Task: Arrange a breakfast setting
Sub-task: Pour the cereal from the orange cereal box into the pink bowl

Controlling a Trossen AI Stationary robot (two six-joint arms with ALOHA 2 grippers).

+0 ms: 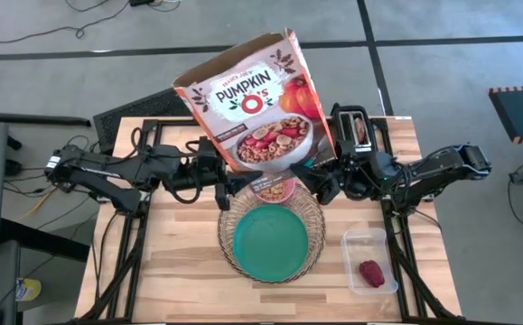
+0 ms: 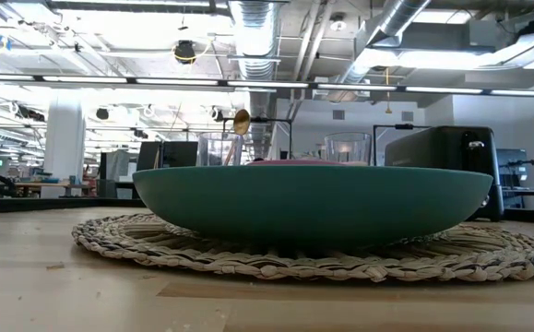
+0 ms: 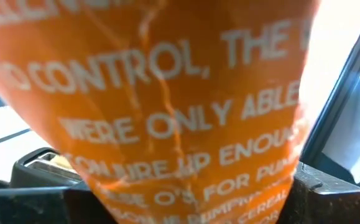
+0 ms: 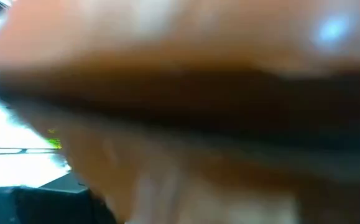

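Note:
An orange Pumpkin O's cereal box point(image 1: 259, 99) is held high over the table's far middle, printed face up, open top toward the far edge. My left gripper point(image 1: 228, 185) is shut on its lower end, and my right gripper is opening at the other side. Below it the pink bowl point(image 1: 275, 190) holds cereal. The teal plate point(image 1: 270, 242) sits on the woven round charger point(image 1: 308, 217). The dark red fruit point(image 1: 371, 273) lies in a clear tub. A small gold spoon bowl point(image 2: 241, 121) shows behind the plate. The bagel is not clearly seen. My left gripper pinches the box's lower left corner point(image 3: 186, 186) between its two fingers point(image 3: 329, 199), coming level from the table's left. The box is lifted clear and tilted. My right gripper meets the box's lower right corner point(image 1: 315, 167) from the table's right. The box fills its wrist view and hides the contact.
The black toaster point(image 1: 356, 126) stands at the far right behind the right gripper. The clear plastic tub point(image 1: 369, 262) sits near the right front edge. Bare wood lies at the table's left front point(image 1: 171, 262).

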